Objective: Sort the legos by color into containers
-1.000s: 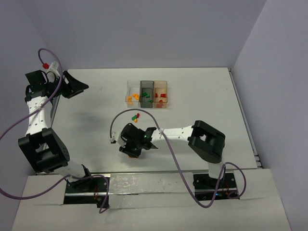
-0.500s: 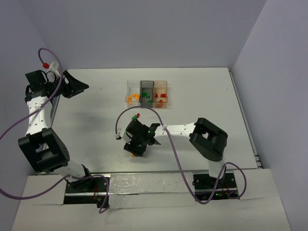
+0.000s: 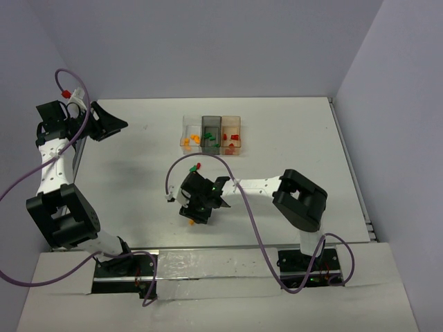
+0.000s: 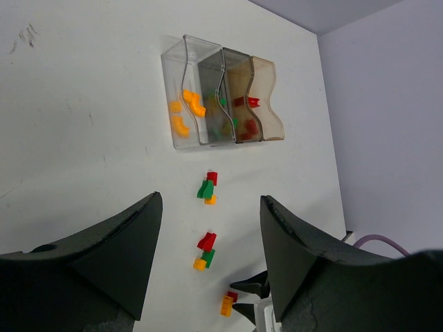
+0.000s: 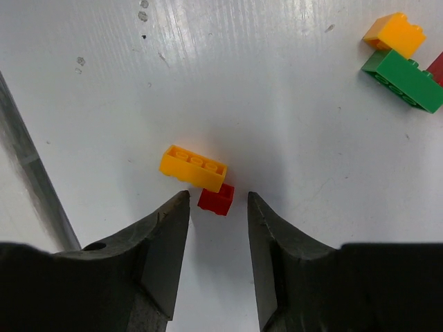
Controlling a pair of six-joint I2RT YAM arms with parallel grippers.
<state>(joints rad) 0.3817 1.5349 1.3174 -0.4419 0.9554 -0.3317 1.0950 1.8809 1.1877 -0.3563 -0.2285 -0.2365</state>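
Three joined bins stand at the table's middle back: a clear bin with orange bricks, a smoky grey bin with green ones, and an amber bin with red ones. They also show in the left wrist view. My right gripper is open and low over the table. Its jaws straddle a small red brick that touches a yellow brick. My left gripper is open and empty, raised at the far left.
A loose cluster of red, green and orange bricks lies in front of the bins. A second cluster lies nearer my right gripper; its green brick and orange brick show at the right wrist view's upper right.
My right gripper shifted slightly right and turned a second ago, then stayed almost still over the red and yellow bricks. The left arm has not moved.
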